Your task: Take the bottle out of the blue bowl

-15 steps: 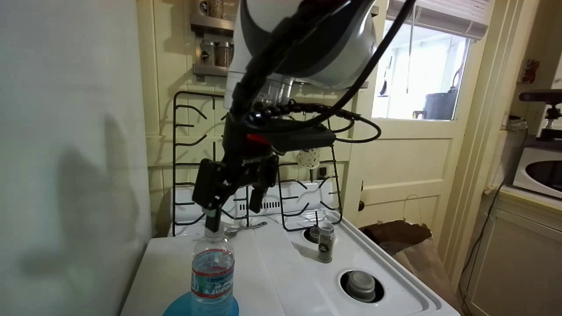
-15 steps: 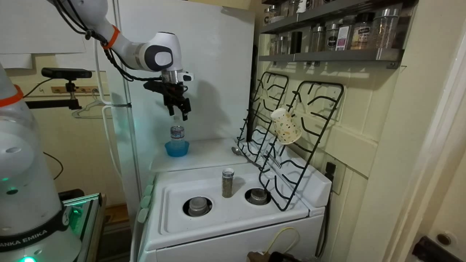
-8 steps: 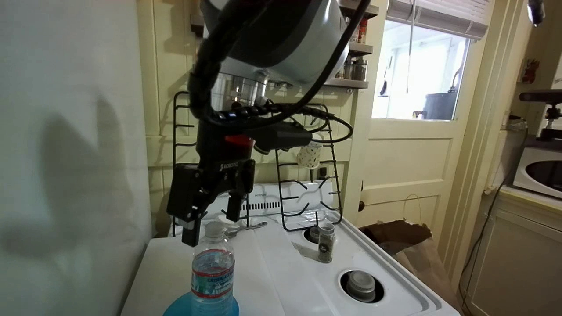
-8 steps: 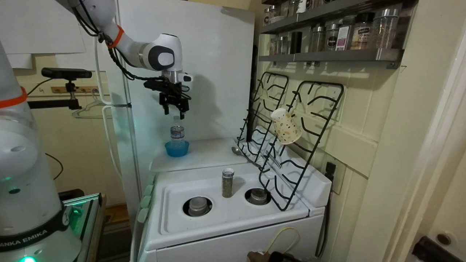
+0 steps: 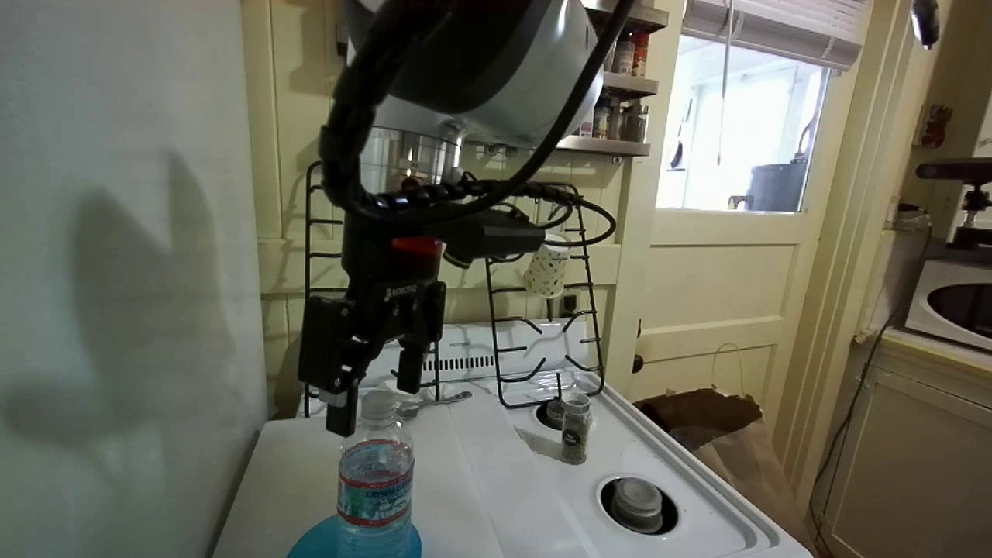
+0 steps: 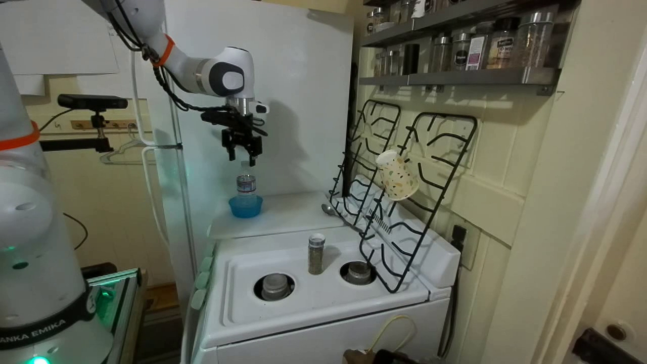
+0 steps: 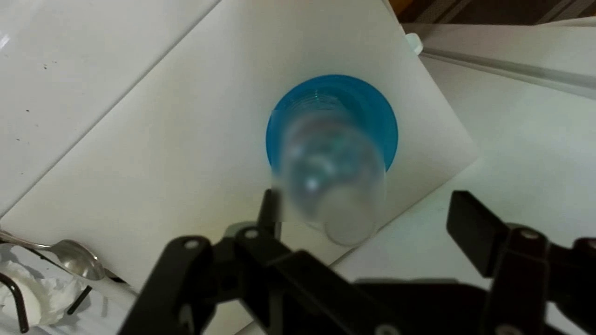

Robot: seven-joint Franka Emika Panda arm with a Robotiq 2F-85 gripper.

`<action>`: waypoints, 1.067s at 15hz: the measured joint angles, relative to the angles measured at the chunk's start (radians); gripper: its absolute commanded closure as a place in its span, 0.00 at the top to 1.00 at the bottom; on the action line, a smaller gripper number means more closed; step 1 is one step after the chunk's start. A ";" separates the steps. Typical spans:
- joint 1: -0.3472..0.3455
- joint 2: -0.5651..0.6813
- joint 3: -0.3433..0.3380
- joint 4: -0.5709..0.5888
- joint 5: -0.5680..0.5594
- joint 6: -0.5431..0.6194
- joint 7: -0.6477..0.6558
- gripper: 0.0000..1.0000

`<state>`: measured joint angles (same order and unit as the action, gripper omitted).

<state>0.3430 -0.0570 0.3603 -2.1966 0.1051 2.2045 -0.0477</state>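
Gripper is spread wide over the bottle, holding nothing. Over the last second it's shifted sideways: a finger that overlapped the cap in an exterior view is now off it, and the cap shows in the gap. Wrist view agrees, cap nearer one finger than the other. Can't tell if tips are at cap height or above. Bottle unmoved, upright inside the blue bowl. My read: aligning is mostly done; next calls for closing on the cap. Risk: fingertip clips the cap.
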 measured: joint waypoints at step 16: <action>0.016 0.019 0.021 0.023 -0.166 0.000 0.028 0.08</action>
<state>0.3589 -0.0381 0.3809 -2.1737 -0.0611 2.2045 -0.0193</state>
